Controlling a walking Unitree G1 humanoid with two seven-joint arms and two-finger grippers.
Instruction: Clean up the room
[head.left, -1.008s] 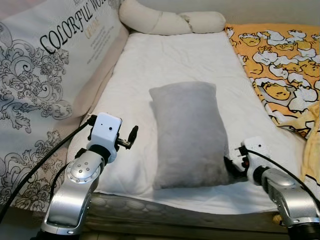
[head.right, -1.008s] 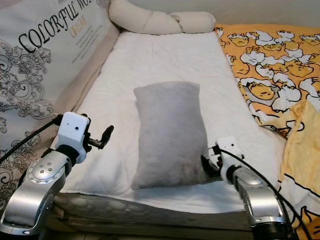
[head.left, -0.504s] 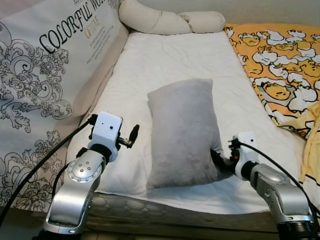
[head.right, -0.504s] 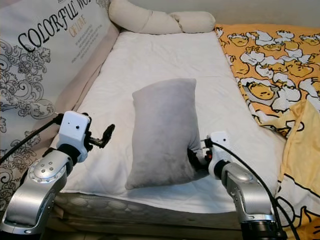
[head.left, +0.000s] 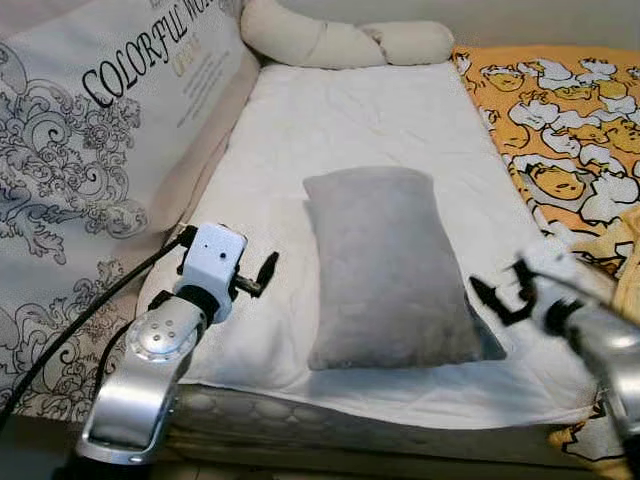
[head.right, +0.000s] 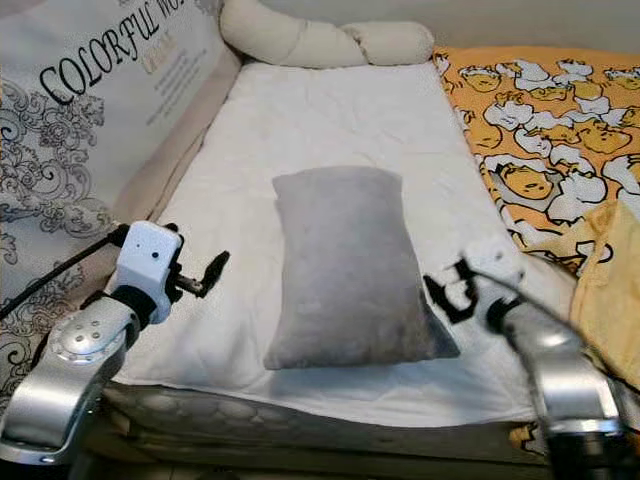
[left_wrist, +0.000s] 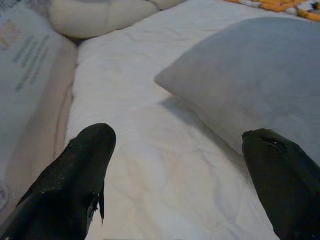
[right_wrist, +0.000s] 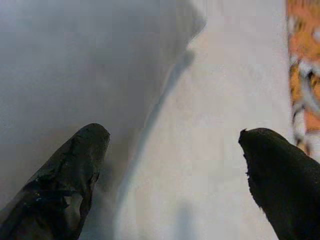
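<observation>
Now the grey pillow lies flat on the white bed. Just right of it hovers the right claw, blurred, fingers spread, off the pillow. Left claw is raised over the bed's left edge, fingers spread.

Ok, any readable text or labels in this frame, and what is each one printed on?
"COLORFUL WO...", cut off at the frame edge: black capitals on the large white patterned cushion left of the bed.
Orange word beneath it: too blurred to read.
Small grey lines under that: too small to read.
Yellow duck blanket: pictures, no lettering.
</observation>
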